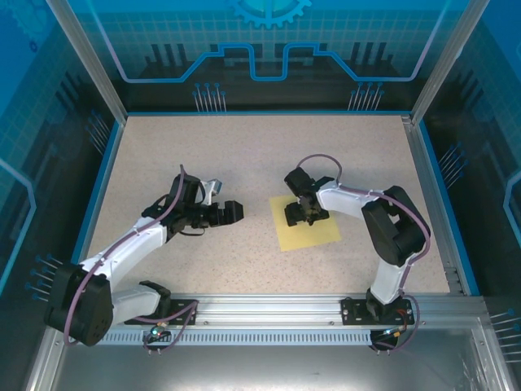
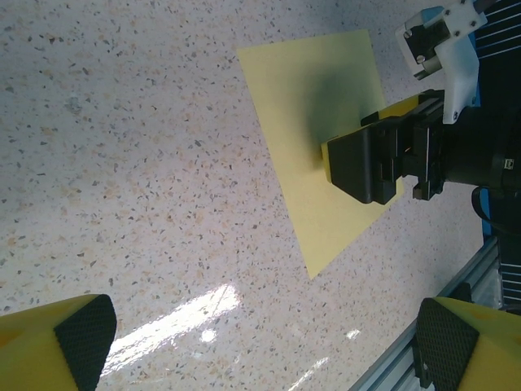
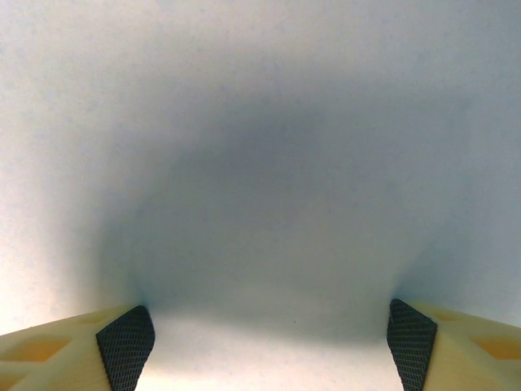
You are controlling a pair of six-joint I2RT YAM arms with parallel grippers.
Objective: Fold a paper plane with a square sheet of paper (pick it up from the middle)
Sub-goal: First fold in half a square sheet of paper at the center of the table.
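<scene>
Our right end effector (image 1: 299, 213) points straight down over the middle of the square sheet of paper (image 1: 311, 235), its fingers spread wide with nothing between them. The sheet lies flat on the worktop (image 1: 244, 155) directly under it and reaches out past it on every side. Off to its left and well apart from the sheet, the left end effector (image 1: 232, 212) is spread wide too and empty.

We judge that the step in hand is the pick-up from the middle. To do it well, we think both pads (image 3: 126, 342) should come down evenly onto the paper and then close slowly, so that the thin sheet rises into a small ridge between them and does not slide on the smooth worktop. The left end effector is better kept apart until the sheet is lifted.

Some things we cannot make out. In the right wrist view the paper looks pale and shows no edge, so this view does not tell us how well the end effector is centred. Whether the pads touch the paper or hang just above it, we cannot tell. In the top view the end effector covers the middle of the sheet, so a crease there, if any, is hidden.
</scene>
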